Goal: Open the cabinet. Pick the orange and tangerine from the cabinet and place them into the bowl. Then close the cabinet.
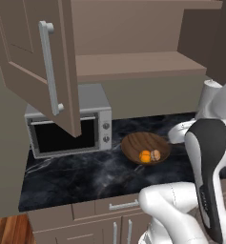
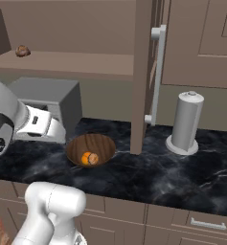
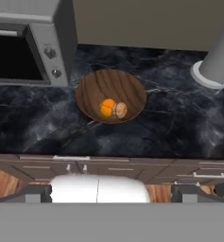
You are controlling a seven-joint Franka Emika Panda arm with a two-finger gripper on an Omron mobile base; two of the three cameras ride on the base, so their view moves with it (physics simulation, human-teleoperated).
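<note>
Counter: black marble worktop (image 1: 71, 178) under a brown wall cabinet (image 1: 133, 33); both doors stand open.
Bowl: wooden bowl (image 3: 111, 94) sits mid-counter, an orange fruit (image 3: 106, 108) and a paler one (image 3: 119, 110) touching inside it, toward its 6 o'clock rim.
Gripper: jaws spread wide, empty; the gripper (image 3: 111, 194) looks down on the bowl from above.
Remaining job: judging by this, closing the doors.
Door handling: left door (image 1: 38, 62) looks stiff, light and hinged; take the long silver bar handle (image 1: 50, 69), likely slippery.
Nearby: microwave (image 1: 69, 126) at the bowl's 9 o'clock, grey cylinder (image 2: 186, 123) at its 3 o'clock.
In the way: right door (image 2: 143, 72) juts over the counter beside the bowl; a small brown item (image 2: 22, 50) rests on the shelf.
</note>
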